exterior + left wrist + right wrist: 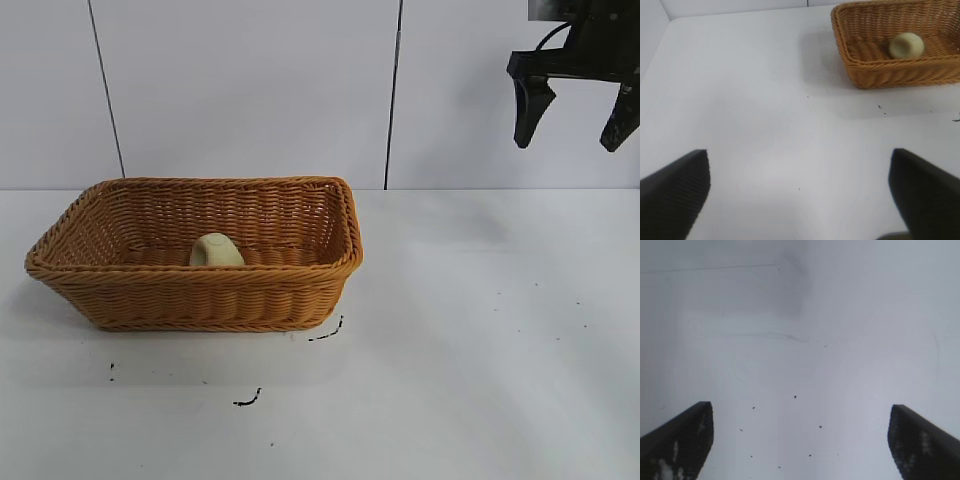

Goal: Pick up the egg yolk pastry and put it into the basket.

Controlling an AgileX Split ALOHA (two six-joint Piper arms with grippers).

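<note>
The orange-brown wicker basket point(300, 290) stands on the white table at the left. The pale yellow egg yolk pastry point(216, 251) lies inside it near the front wall, tipped on its side. Both also show in the left wrist view: the basket point(880, 75) and the pastry point(906, 45) in it. My right gripper point(572, 142) hangs high at the upper right, open and empty, far from the basket. In its own view the right gripper point(800, 440) is over bare table. My left gripper point(800, 195) is open and empty, well away from the basket; it is out of the exterior view.
Small black marks point(247, 400) lie on the table in front of the basket and at its front right corner point(328, 333). A white wall with dark vertical seams point(393, 90) stands behind the table.
</note>
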